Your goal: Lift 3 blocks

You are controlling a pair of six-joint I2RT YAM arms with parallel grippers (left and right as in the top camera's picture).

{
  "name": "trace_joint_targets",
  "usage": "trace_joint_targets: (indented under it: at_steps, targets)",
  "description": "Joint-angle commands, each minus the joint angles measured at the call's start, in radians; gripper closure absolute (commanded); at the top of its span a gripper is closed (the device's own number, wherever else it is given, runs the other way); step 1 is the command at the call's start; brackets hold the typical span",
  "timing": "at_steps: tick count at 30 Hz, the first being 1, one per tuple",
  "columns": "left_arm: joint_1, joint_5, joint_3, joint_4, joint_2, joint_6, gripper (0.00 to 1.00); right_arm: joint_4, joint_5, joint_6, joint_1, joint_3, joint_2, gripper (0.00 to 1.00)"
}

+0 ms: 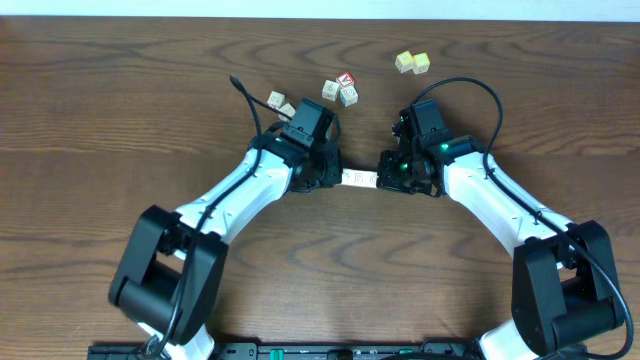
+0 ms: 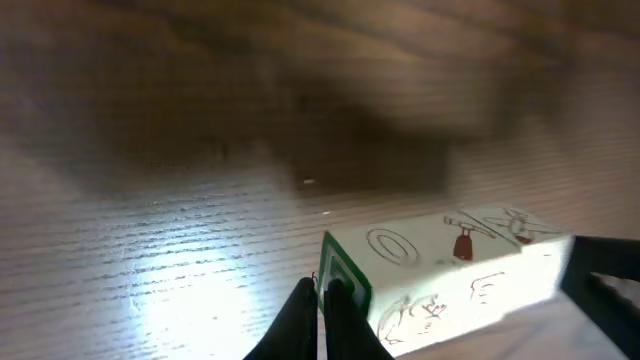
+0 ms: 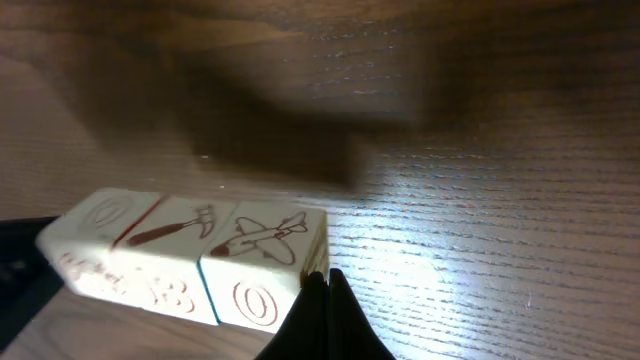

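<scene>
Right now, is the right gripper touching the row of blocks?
Touching. Right wrist view: the closed tips of the right gripper butt against the end of the blocks, with no gap visible between them.

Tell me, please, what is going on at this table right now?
The two arms are squeezing a row of three blocks end to end between them: the left arm presses one end with shut jaws, the right arm the other. In the wrist views the row's shadow lies apart from it on the table, so it seems lifted. A red-topped cluster and a pale yellow pair lie untouched farther back.
</scene>
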Motion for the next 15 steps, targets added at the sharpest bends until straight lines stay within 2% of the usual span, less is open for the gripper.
trace_joint_targets:
  at_steps: [1,15]
  targets:
    - [-0.062,0.145,-0.002,0.027,0.045,-0.016,0.93,0.025,-0.204,0.010,0.057,-0.002,-0.014,0.99]
    - [-0.079,0.141,-0.002,0.033,0.050,-0.017,0.93,0.126,-0.196,0.016,0.087,-0.095,-0.014,0.99]
